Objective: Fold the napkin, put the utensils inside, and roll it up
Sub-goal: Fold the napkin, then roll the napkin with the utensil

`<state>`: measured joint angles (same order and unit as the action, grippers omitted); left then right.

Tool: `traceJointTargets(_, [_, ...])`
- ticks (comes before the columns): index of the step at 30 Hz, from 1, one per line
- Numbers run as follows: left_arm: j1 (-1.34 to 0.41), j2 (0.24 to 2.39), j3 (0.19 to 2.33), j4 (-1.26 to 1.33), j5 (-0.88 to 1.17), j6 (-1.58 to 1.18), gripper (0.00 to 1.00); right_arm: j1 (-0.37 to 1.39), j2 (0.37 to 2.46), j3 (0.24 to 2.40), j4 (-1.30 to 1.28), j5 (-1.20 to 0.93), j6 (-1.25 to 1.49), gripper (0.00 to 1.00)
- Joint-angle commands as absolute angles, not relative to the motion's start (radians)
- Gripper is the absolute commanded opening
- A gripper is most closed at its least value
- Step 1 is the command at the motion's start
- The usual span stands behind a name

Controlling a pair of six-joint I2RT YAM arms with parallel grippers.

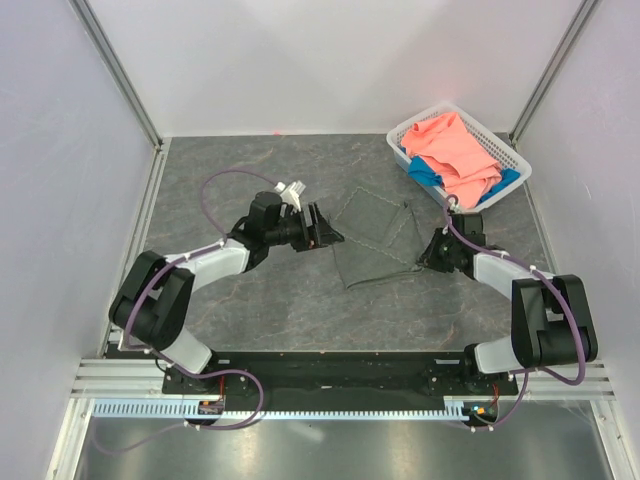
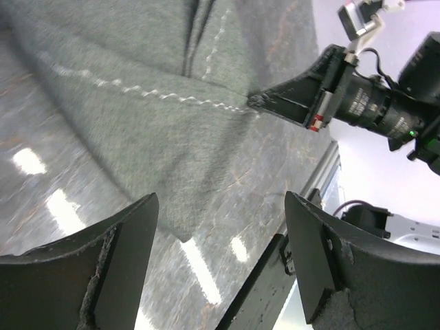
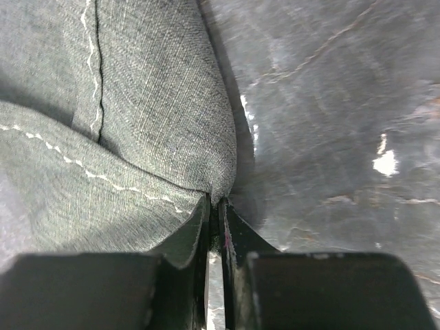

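The dark grey napkin (image 1: 372,238) lies on the table's middle, rumpled, with its right side lifted and folded over. It also shows in the left wrist view (image 2: 137,96) and the right wrist view (image 3: 137,103). My right gripper (image 1: 428,255) is shut on the napkin's right edge (image 3: 216,201); its tip shows in the left wrist view (image 2: 265,102). My left gripper (image 1: 325,232) is open and empty, just left of the napkin and well above the table (image 2: 220,206). The fork and chopsticks are out of view.
A white basket (image 1: 412,128) stands at the back right, holding a salmon-pink cloth (image 1: 455,150) and a blue cloth (image 1: 425,172). White walls close in the table on three sides. The black arm mount (image 1: 330,365) runs along the near edge.
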<state>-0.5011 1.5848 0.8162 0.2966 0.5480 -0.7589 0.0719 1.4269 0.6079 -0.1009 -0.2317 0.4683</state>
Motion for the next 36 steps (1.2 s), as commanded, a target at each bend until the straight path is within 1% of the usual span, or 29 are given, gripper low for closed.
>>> traceJointTargets(1, [-0.466, 1.481, 0.758, 0.217, 0.476, -0.732, 0.81, 0.124, 1.43, 0.578, -0.034, -0.282, 0.515, 0.1])
traceJointTargets(5, [-0.443, 1.404, 0.681, 0.16, 0.401, -0.732, 0.81, 0.221, 1.451, 0.549, 0.04, -0.273, 0.597, 0.06])
traceJointTargets(8, [-0.42, 1.327, 0.62, 0.106, 0.338, -0.729, 0.81, 0.297, 1.45, 0.512, 0.141, -0.258, 0.695, 0.03])
traceJointTargets(10, [-0.403, 1.293, 0.572, 0.094, 0.313, -0.732, 0.81, 0.327, 1.453, 0.505, 0.19, -0.244, 0.75, 0.03])
traceJointTargets(14, [-0.371, 1.252, 0.509, 0.095, 0.301, -0.741, 0.76, 0.353, 1.453, 0.497, 0.23, -0.226, 0.792, 0.02])
traceJointTargets(16, [-0.356, 1.265, 0.492, 0.133, 0.325, -0.753, 0.74, 0.353, 1.451, 0.497, 0.226, -0.218, 0.79, 0.0])
traceJointTargets(17, [-0.351, 1.276, 0.48, 0.152, 0.354, -0.762, 0.71, 0.354, 1.45, 0.495, 0.224, -0.216, 0.788, 0.0])
traceJointTargets(21, [-0.333, 1.371, 0.459, 0.297, 0.434, -0.83, 0.63, 0.356, 1.45, 0.489, 0.215, -0.218, 0.779, 0.0])
traceJointTargets(25, [-0.333, 1.446, 0.442, 0.411, 0.506, -0.885, 0.62, 0.356, 1.451, 0.476, 0.221, -0.218, 0.779, 0.0])
traceJointTargets(33, [-0.342, 1.543, 0.44, 0.476, 0.52, -0.928, 0.6, 0.356, 1.462, 0.482, 0.227, -0.219, 0.772, 0.0])
traceJointTargets(36, [-0.347, 1.577, 0.445, 0.494, 0.514, -0.936, 0.58, 0.356, 1.468, 0.486, 0.229, -0.222, 0.769, 0.0])
